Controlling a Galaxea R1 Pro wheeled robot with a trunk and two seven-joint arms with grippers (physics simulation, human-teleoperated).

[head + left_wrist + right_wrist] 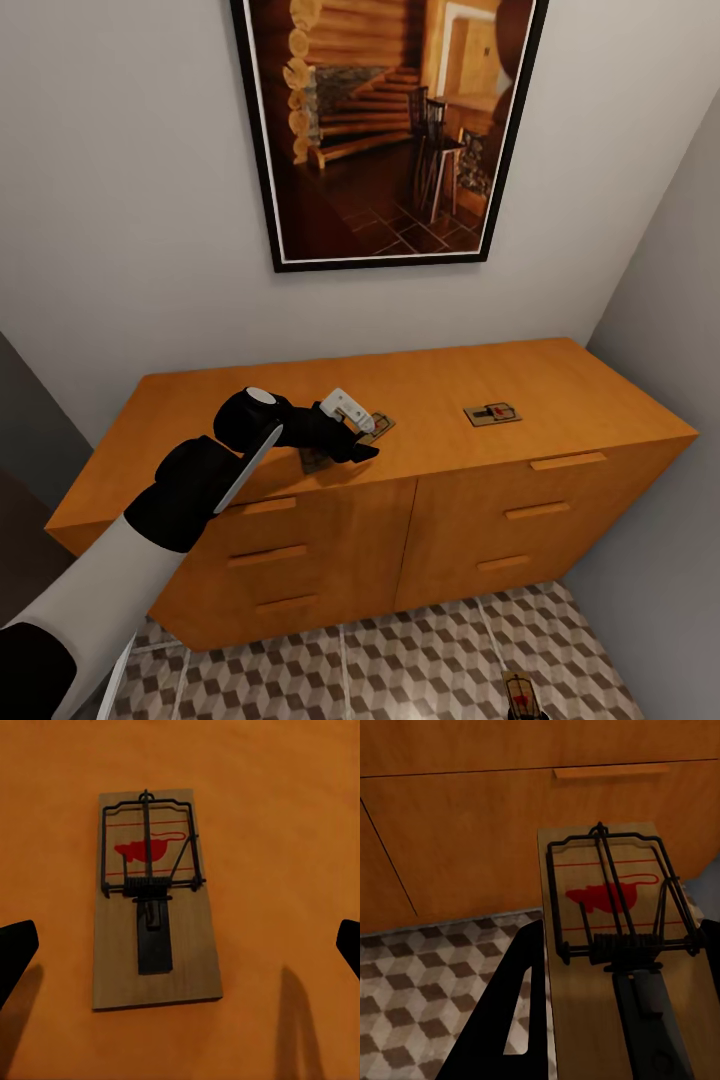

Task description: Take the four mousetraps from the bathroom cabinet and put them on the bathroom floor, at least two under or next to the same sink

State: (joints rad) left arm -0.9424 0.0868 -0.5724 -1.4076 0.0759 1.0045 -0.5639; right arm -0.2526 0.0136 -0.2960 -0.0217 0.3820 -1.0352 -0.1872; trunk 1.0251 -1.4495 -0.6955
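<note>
Left gripper [368, 432] hangs spread wide over a tan trap [156, 900] on the cabinet [560, 385], partly hiding it; right gripper [615, 1012], mostly cropped, clamps another trap [615, 945].

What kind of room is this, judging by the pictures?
Probably a small room in a home: a wooden cabinet with drawers stands against the wall, a framed picture hangs above it, and the floor is cube-patterned tile.

A black-framed picture [385, 130] of a log staircase hangs on the grey wall [120, 200].
</note>
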